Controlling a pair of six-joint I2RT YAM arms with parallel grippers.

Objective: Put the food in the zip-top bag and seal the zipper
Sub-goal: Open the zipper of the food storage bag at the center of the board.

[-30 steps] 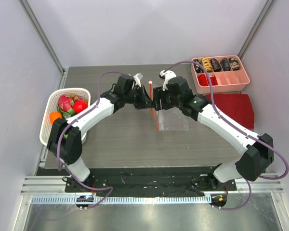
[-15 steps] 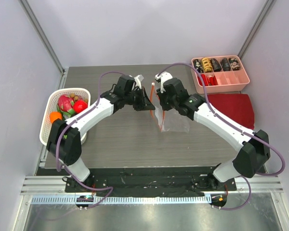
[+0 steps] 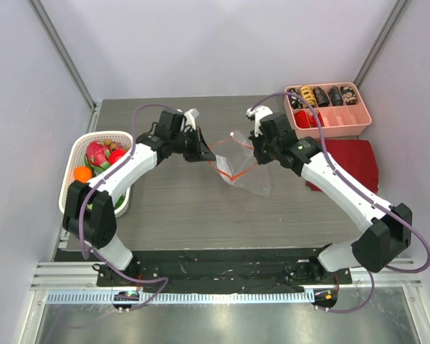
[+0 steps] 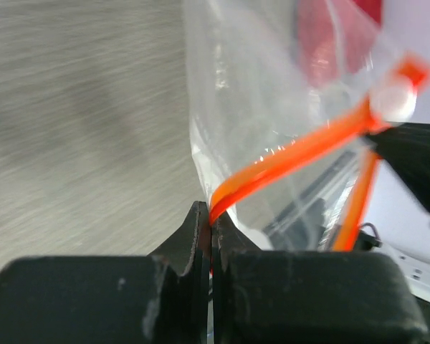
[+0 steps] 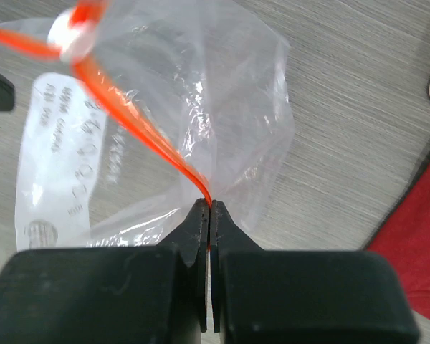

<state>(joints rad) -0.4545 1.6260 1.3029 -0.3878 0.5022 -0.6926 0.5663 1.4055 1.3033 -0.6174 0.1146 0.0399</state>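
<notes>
Grey wood-grain worktop (image 3: 165,208), pale booth walls. L end effector (image 3: 201,150) is clamped on one lip of the zipper (image 4: 294,150). R end effector (image 5: 208,208) is now clamped too, pinching the other lip; a sec ago its jaws were part open.

Other change: both arms were bunched together w/ the orange strip running as one straight line. Now they've pulled apart, so the two lips splay into a V that meets at the white slider (image 5: 68,39). The zip-top bag (image 3: 244,175) hangs betw the two end effectors, mouth spread, body sagging toward the worktop below R.

Meaning for task (judgement): opening step looks done, mouth wide enough to load, but both end effectors are busy holding it, so one prob has to let go to fetch food.

Nothing is bagged yet. Orange fruit (image 3: 82,173) and red fruit (image 3: 117,155) sit in the white basket (image 3: 70,204), well off to the outer side of L end effector, back along its arm. Lettuce can't be made out, arm blocks it. Sealing not started.
</notes>
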